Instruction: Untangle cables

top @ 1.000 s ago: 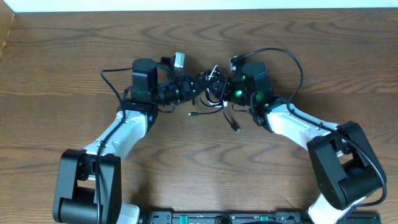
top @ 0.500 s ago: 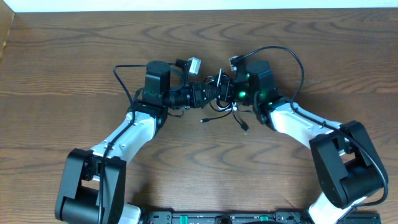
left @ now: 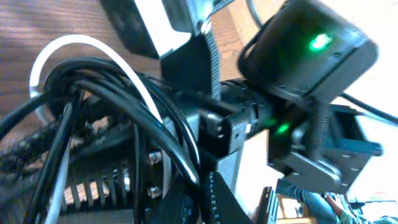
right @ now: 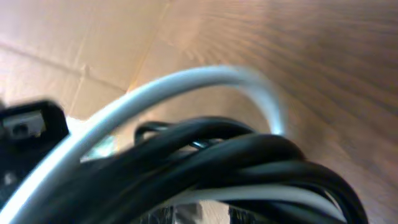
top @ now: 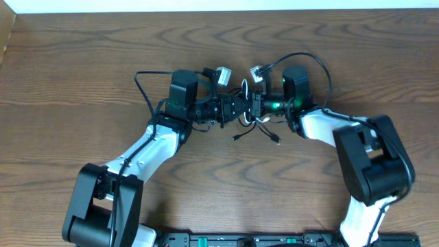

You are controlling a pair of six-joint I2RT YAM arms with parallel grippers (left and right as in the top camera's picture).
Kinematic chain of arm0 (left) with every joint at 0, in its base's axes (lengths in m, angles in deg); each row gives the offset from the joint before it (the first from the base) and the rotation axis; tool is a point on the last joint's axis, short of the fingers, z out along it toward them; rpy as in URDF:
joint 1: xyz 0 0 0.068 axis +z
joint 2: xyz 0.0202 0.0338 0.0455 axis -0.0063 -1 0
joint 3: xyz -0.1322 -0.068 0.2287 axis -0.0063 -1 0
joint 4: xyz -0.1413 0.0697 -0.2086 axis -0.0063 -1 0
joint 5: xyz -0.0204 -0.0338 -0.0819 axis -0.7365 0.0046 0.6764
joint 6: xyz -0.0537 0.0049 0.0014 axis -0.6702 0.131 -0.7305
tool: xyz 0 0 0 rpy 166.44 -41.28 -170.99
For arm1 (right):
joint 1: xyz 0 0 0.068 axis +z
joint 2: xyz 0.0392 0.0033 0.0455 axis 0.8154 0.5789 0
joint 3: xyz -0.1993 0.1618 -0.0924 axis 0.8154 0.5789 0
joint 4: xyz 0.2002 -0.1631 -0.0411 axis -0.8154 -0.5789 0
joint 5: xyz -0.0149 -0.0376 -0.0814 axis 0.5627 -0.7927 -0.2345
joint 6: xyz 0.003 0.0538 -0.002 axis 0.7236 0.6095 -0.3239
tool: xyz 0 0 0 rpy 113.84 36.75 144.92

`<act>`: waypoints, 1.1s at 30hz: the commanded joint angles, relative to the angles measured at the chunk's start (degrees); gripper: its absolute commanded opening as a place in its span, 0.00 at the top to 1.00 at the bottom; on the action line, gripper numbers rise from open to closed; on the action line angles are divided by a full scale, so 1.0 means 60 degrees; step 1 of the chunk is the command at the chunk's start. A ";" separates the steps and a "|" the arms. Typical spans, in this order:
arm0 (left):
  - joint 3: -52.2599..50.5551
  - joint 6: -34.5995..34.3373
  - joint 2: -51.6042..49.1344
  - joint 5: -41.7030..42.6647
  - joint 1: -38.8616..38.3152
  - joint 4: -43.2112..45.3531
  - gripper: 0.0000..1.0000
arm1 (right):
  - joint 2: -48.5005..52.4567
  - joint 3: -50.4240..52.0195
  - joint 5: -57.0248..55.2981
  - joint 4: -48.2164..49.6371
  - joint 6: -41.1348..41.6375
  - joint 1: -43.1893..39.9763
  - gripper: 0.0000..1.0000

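Held further right above the worktop (top: 82,62) than a second ago, carried along with the left arm (top: 154,140): knot of cables (top: 243,110), bunched between the two wrists. Black cable (right: 249,155) wound in thick loops, white cable (right: 211,73) arching over them, two plug ends (top: 276,141) trailing below toward the wood. Left jaws clenched on the knot. Right jaws hidden behind blurred loops; cannot tell whether gripping or released.

overhead, light was even and sharp, with soft faint shadows on the bench (top: 68,82). the right wrist view was badly blurred, the cables (right: 249,158) out of focus; the left wrist view washed out white at right.
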 commanded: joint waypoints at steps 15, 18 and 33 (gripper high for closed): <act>0.0084 -0.0495 0.0211 -0.0270 -0.0055 0.0153 0.93 | 0.0594 -0.0004 0.2109 0.0984 -0.0444 -0.0321 0.18; 0.0084 -0.0488 0.0208 -0.0270 -0.0055 0.0146 0.92 | 0.0594 -0.0004 0.2109 0.1064 -0.0288 -0.0284 0.25; 0.0084 -0.0481 0.0208 -0.0270 -0.0055 0.0109 0.93 | 0.0594 -0.0004 0.1617 0.2477 0.1596 -0.0284 0.72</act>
